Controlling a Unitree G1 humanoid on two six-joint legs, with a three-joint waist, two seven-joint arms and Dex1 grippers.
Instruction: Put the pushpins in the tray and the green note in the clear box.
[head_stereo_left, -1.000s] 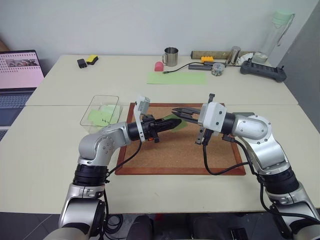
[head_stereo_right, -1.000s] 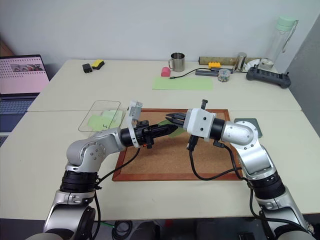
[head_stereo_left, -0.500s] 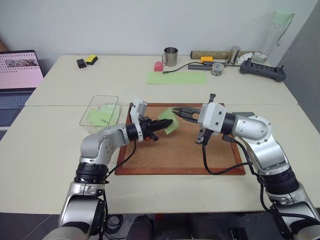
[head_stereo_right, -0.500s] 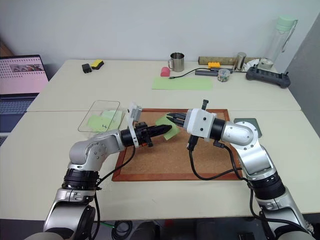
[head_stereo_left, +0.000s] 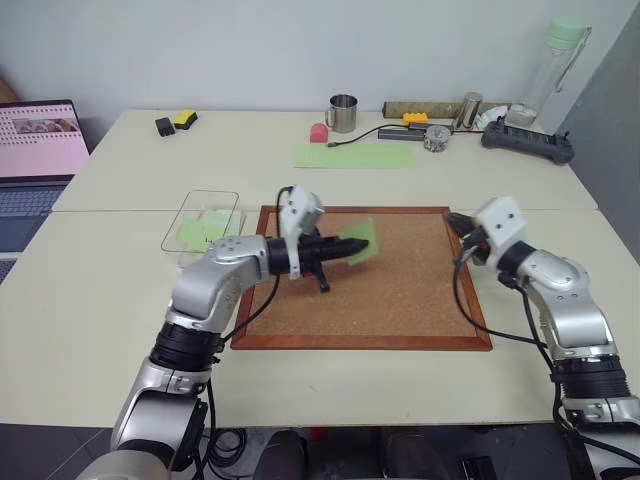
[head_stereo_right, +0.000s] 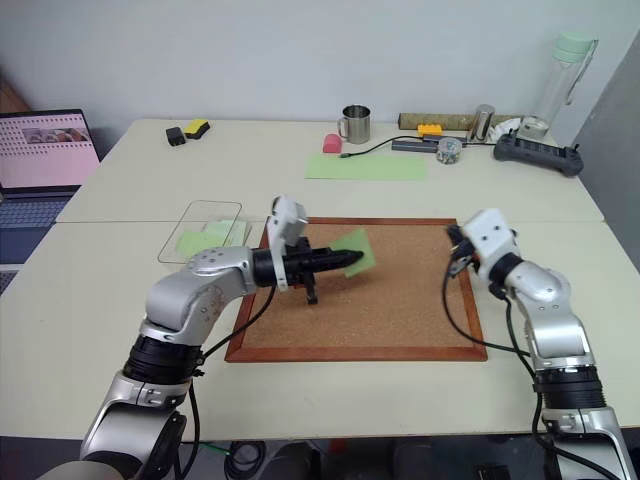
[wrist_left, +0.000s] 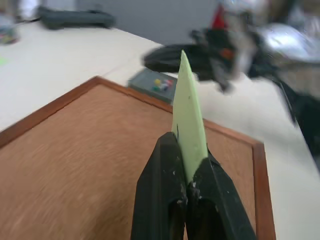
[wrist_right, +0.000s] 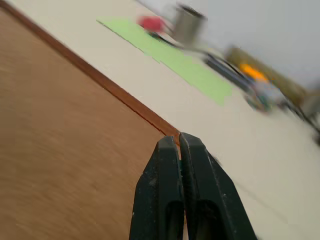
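Over the corkboard: the left claw (head_stereo_left: 352, 246) is clamped on the small square light-green paper note (head_stereo_left: 362, 241), holding it on edge, clear of the large brown-framed corkboard (head_stereo_left: 400, 290).
Note, change: half a second ago the note was between the two claws at about the board's 11 o'clock; now only the left claw has it, nearer the board's middle.
Right claw: the right claw (wrist_right: 177, 145) has its black fingers pressed together with nothing visible between them. It has swung away to the board's 3 o'clock edge, towards the grey tray.
Tray: the small flat dark-grey rectangular tray (wrist_left: 152, 85) lies on the pale worktop (head_stereo_left: 90, 300) just off the board's far right corner, with coloured pushpins (wrist_left: 160, 84) showing as specks inside it.
Clear box: the shallow transparent plastic box (head_stereo_left: 205, 225) sits just beside the board's left edge, at about 9 o'clock from the held note, with other green paper already in it.
Meaning for the task: the note looks freed from the board, with pins already in the tray. What remains, by my reading, is to carry the note back to the box and let go.
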